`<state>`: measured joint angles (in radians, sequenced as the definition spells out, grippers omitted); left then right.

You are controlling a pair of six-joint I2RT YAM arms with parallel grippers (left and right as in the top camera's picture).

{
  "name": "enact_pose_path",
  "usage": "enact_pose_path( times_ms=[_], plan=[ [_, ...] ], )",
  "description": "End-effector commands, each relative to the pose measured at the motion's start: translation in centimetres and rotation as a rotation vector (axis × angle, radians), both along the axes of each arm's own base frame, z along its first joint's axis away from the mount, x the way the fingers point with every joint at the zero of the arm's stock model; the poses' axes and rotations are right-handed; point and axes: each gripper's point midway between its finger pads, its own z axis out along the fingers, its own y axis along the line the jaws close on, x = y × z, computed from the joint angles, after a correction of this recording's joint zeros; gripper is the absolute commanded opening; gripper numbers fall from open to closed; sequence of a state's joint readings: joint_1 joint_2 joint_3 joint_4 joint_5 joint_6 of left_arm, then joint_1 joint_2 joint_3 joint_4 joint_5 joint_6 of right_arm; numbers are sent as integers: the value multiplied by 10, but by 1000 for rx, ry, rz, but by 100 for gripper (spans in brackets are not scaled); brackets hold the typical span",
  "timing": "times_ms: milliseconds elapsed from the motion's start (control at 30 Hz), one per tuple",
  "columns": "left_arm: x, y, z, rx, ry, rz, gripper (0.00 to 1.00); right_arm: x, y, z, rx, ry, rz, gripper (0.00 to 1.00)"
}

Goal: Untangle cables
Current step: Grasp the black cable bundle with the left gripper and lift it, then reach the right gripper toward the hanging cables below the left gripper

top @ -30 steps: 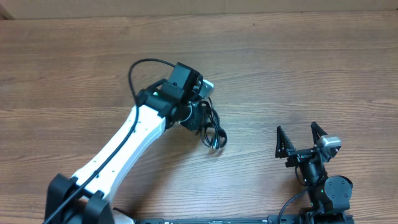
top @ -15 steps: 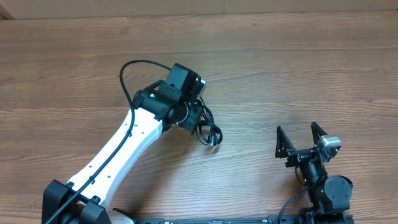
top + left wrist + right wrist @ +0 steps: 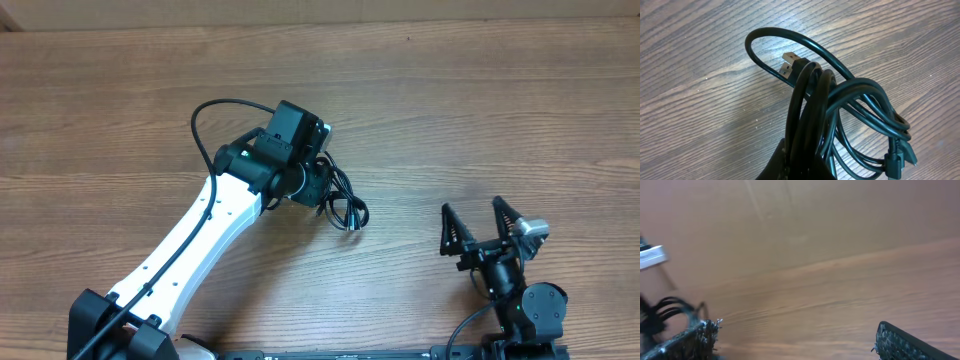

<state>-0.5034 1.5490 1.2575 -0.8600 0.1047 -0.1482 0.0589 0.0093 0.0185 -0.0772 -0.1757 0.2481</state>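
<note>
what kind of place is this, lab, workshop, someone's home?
Probably a robot lab or test bench, not a home: a bare wood-grain table, two robot arms mounted at its edge, and only a bundle of black cables as props.

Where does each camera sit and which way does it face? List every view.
Overhead: above the table, looking straight down; left arm and right gripper show.
Left wrist: on the left gripper, looking down at the cables it grips.
Right wrist: on the open right gripper, looking low across the table.
Shared: overhead and left wrist both show the cables.
</note>
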Motion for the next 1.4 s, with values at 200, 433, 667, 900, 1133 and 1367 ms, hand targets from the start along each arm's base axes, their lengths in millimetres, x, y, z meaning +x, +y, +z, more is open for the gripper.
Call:
enact_pose_path(
  times_ms=[200,433,667,900,1133,1367],
  plan=[
    [6,13,54,-20,-171,45,4,-30,15,30,91,145,93,100],
    [3,16,69,-2,-238,-27,4,-47,30,60,65,216,192,100],
    [-4,3,70,25,-266,-144,4,-51,50,62,-1,438,335,100],
    [-22,-26,71,16,-286,-300,4,-46,85,75,100,623,579,100],
    [-36,-47,74,-20,-287,-355,4,-58,118,103,217,569,903,100],
    [-49,-62,77,-103,-250,-406,4,-52,119,90,140,568,885,80]
  ],
)
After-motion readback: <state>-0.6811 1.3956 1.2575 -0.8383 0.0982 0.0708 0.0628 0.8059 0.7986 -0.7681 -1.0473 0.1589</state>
